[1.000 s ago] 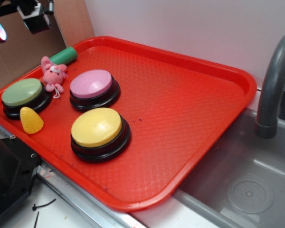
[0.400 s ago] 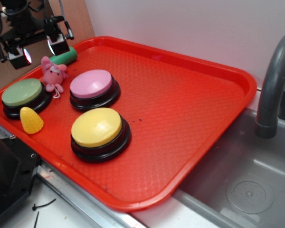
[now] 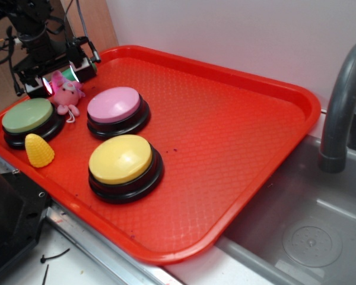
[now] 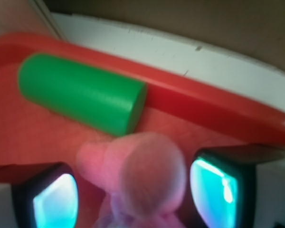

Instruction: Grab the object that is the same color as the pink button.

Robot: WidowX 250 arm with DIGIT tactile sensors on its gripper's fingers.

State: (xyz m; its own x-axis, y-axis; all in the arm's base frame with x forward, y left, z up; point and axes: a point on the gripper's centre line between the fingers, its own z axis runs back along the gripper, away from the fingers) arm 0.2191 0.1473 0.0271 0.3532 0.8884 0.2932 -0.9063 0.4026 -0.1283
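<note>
— What is shown at the far left corner of the red tray (image 3: 267, 89)?

— The gripper (image 3: 58, 80) is seen lowered over the pink plush toy (image 3: 67, 95), its jaws spread wide; in the wrist view a finger (image 4: 218, 187) is placed on either side of the toy's blurred head (image 4: 147, 178), with nothing gripped.

— Where is the toy placed relative to the pink button (image 3: 115, 107)?

— Just left of it, between that button and the green-topped button (image 3: 28, 117). A green cylinder (image 4: 80, 92) is seen lying just behind the toy, along the tray's rim. A yellow-topped button (image 3: 123, 161) is set in front of the pink button, and a small yellow cone (image 3: 39, 149) to its front left.
</note>
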